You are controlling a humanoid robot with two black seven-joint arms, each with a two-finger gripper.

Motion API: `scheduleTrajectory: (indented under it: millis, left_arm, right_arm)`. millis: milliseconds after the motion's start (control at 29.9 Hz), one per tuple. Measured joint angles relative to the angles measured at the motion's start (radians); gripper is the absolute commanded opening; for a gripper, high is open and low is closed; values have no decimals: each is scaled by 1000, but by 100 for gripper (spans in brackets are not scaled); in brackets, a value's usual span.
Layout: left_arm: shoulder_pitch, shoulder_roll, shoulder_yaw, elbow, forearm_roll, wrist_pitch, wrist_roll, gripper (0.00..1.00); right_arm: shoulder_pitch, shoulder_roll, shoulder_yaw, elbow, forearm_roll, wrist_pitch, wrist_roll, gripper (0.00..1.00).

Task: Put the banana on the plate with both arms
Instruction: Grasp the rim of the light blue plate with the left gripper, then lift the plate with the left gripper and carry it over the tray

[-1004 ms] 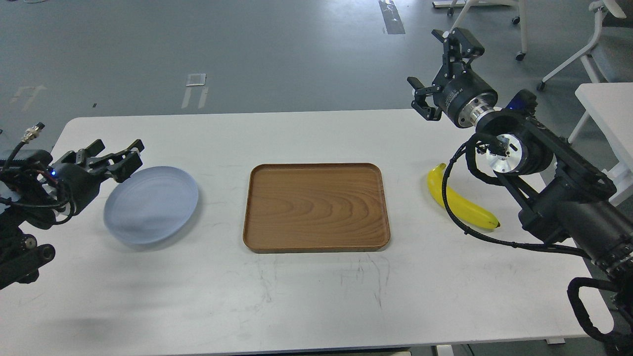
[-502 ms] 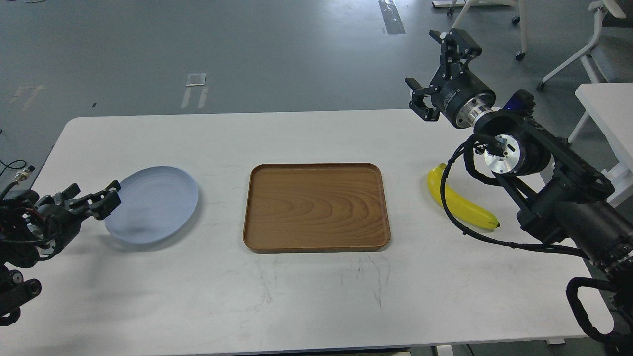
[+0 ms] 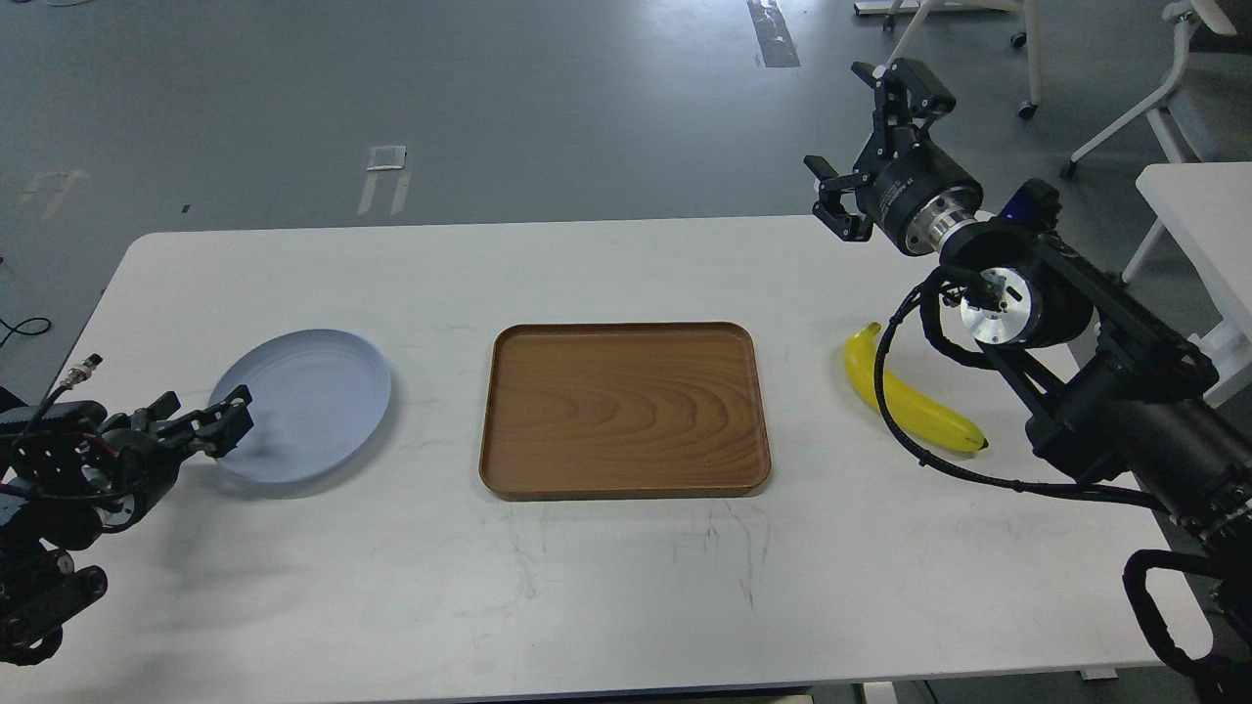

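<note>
The right gripper [image 3: 871, 142] is being held spread and empty above the table's [image 3: 606, 587] far right edge, well apart from the banana [image 3: 905, 396] lying nearer. The left gripper [image 3: 201, 418], fingers parted, is being held just beside the plate's [image 3: 303, 401] near-left rim; contact cannot be told.

Both arms are matte black with blocky, jointed housings; the right arm [image 3: 1105, 381] carries a polished silver wrist ring, a round silver disc on its joint face, a small blue part behind the wrist, and a ribbed black cable looping beneath. Its right gripper [image 3: 871, 127] has 2 black claw-like fingers on a black drum with small white lettering. The left arm [image 3: 49, 489] shows tangled black and red wires, a silver connector plug and a dark clawed left gripper [image 3: 201, 420]
</note>
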Motion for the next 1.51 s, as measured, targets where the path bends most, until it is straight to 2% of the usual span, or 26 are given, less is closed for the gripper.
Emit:
scheduleTrajectory:
  millis: [100, 134, 234, 335, 368, 603, 1172, 1305, 1372, 1506]
  left_arm:
    - [3, -19, 0, 40, -17, -15, -3, 82]
    - [4, -23, 0, 54, -23, -19, -6, 76]
    - [5, -28, 0, 75, -31, -25, -26, 29]
    - [8, -29, 0, 79, -32, -27, -58, 5]
    - [9, -29, 0, 79, -32, -27, -70, 1]
    - [11, -29, 1, 79, -32, -25, -131, 0]
    - [-11, -27, -2, 76, -69, -19, -140, 0]
    - [-63, -26, -1, 60, -90, -28, -143, 0]
    - [-90, -24, 0, 33, -90, -33, -144, 0]
    - [-163, -15, 0, -115, -93, -56, -144, 0]
  right_arm:
    - [0, 0, 0, 0, 0, 0, 0, 100]
    - [0, 0, 0, 0, 0, 0, 0, 100]
    - [0, 0, 0, 0, 0, 0, 0, 100]
    - [0, 0, -1, 0, 0, 0, 0, 100]
    - [0, 0, -1, 0, 0, 0, 0, 100]
    - [-6, 0, -1, 0, 0, 0, 0, 100]
    - [-11, 0, 3, 0, 0, -4, 5, 100]
    - [-6, 0, 6, 0, 0, -4, 7, 100]
    - [-2, -3, 6, 0, 0, -4, 7, 100]
    - [5, -16, 2, 0, 0, -4, 8, 100]
